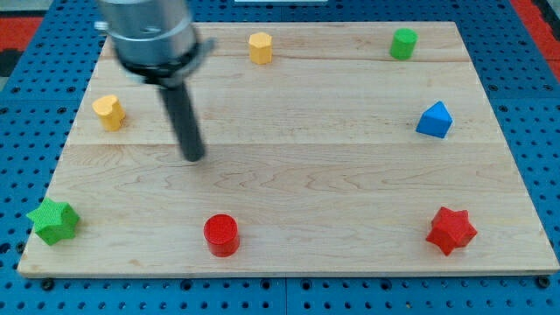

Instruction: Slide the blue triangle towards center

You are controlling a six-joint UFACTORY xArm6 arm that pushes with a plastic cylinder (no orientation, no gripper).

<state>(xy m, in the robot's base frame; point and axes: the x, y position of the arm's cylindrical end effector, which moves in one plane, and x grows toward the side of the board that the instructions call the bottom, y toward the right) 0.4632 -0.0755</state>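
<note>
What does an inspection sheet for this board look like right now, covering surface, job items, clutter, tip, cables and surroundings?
Surface: wooden board, flat.
Job's things: blue triangle near the view's right edge, untouched.
Clutter: yellow blocks and; green cylinder; green star; red cylinder; red star.
Grippers: none; my tip sits left of centre, far from the blue triangle, touching no block.
Cables: nothing seen.
Surroundings: blue pegboard around the board.
</note>
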